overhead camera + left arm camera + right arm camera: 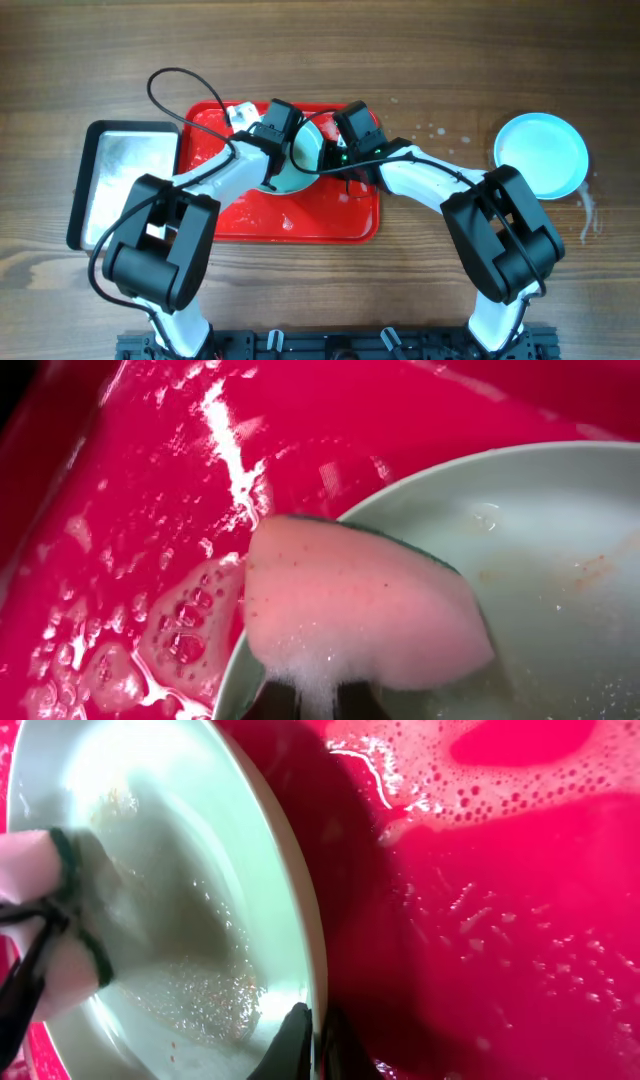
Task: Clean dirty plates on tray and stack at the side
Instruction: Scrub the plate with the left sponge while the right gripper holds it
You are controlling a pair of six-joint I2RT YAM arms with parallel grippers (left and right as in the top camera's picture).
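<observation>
step: left end effector (276,130) is scrubbing a plate (306,152), clenched on a soapy sponge (360,615).
right end effector (312,1048): is pinching the plate's rim between both fingers and seems to be tilting it up.
plate location: is sitting over the back middle of the tray (300,225); a smear (600,565) is showing on its inner face.
clean plate (541,155): is lying on the table (420,290), well right of the tray.
doing it well: sponge should be sweeping onto the smear, pressing lightly.
risk: suds (520,770) are likely making the pinched rim slick.

Bright, even light; glare on wet tray (230,450); wrist cams soft-focus.
</observation>
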